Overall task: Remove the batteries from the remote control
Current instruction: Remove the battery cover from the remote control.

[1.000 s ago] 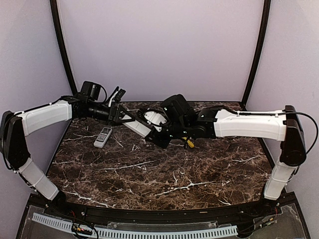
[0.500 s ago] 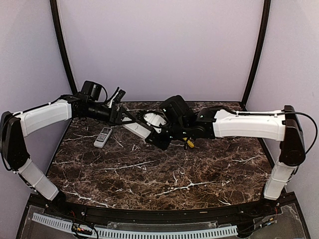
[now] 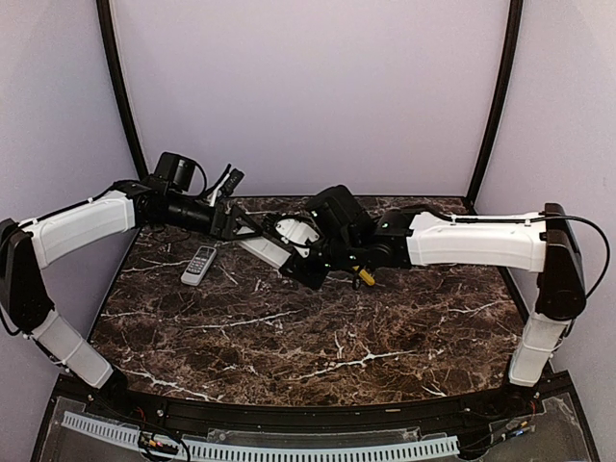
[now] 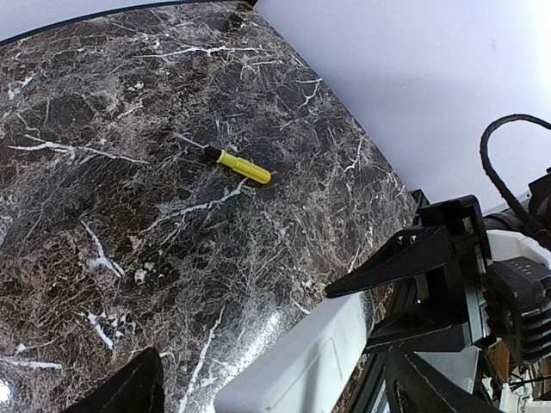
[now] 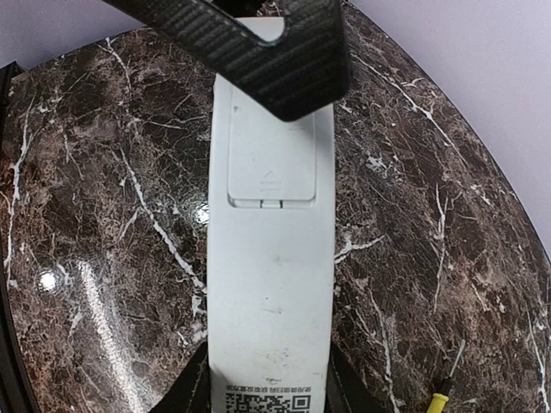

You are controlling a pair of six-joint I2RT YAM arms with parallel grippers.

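The left claw has just let go. A moment ago it was pinching the far end of the white remote. Now its two fingers stand wide, one on each side of that end. I cannot tell if one of them still brushes it. The left arm has hardly moved, so the claw is still right at the remote's far end.

The right claw has not changed. It is narrow and holds the white remote by its other end, the one with the printed label. It keeps the remote up off the table, back side up.

The little cover in the middle of the remote's back is shut. No batteries can be seen, so they are most likely inside the remote, under that cover. That means the job has barely begun, because the cover must come off first.

The free left claw could now go for the cover. It could also fetch the yellow screwdriver, which lies on the table just beside the remote's held end. A small grey remote lies on the table near the white remote's far end, with no claw on it. Only one claw holds the white remote now, so a hard push could tip it
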